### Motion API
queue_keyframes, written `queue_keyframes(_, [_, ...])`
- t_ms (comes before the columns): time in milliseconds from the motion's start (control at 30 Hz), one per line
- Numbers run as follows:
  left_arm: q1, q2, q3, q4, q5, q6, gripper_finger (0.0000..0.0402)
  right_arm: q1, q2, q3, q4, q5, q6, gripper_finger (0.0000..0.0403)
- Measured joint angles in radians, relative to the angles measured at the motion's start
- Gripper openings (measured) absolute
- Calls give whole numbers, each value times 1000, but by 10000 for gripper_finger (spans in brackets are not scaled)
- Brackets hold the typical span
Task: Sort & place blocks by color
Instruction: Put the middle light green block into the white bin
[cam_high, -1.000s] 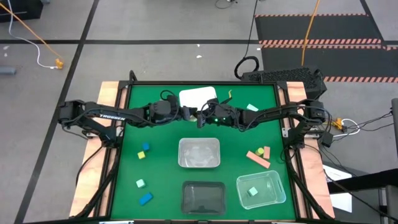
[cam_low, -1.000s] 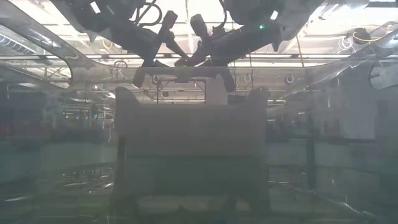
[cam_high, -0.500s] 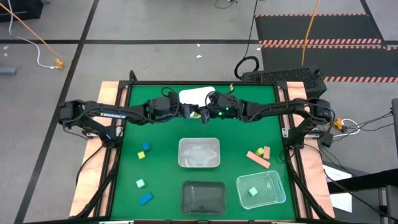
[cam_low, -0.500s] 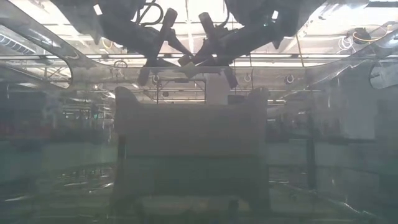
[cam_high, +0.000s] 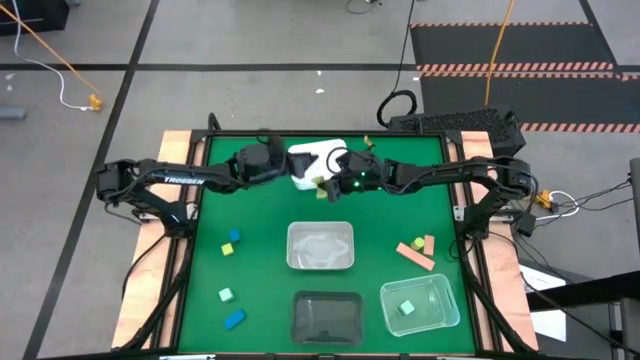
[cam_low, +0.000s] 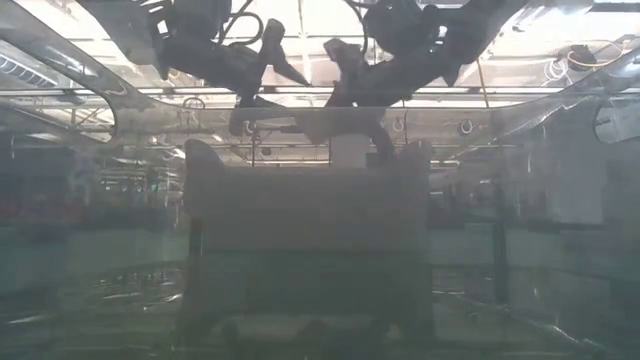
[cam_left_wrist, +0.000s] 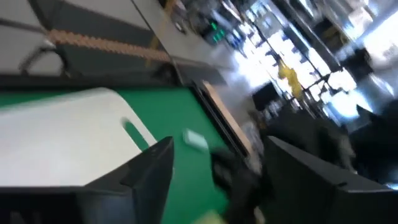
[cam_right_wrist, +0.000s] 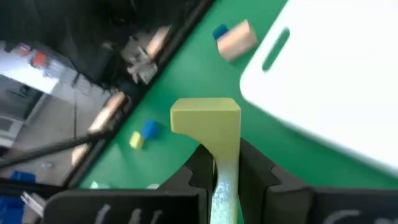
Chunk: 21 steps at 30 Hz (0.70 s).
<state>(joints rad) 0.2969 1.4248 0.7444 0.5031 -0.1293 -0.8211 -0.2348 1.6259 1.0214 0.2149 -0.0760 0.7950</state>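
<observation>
On the green table (cam_high: 265, 235) we see a white cutting board near the far edge, a clear tub (cam_high: 320, 246) at the centre, a dark tub (cam_high: 326, 317) by the near edge, and another clear tub (cam_high: 420, 303) toward the near right corner.

Robotics lab: green-topped rig table (cam_high: 260, 260), hazard-striped floor mats (cam_high: 510, 68), cables.

White lettering "TROSSEN" runs along the left arm (cam_high: 180, 180).
</observation>
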Motion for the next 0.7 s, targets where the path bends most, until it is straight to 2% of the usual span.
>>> queue_keyframes(167, [26,-1,-1,-12,-2,38,314,-15,1,2,-24,25,-57,27])
queue_keyframes(300, [25,1,0,-17,15,50,337,-59,-1,4,-14,118,-126,27])
queue_keyframes(400, [26,0,0,-9,13,50,343,-104,0,4,-26,184,-171,27])
queue_keyframes(567, [33,0,0,-51,21,86,344,-163,15,4,-15,208,-200,27])
queue_keyframes(700, [61,-2,0,-187,21,106,344,-174,28,4,-4,206,-239,66])
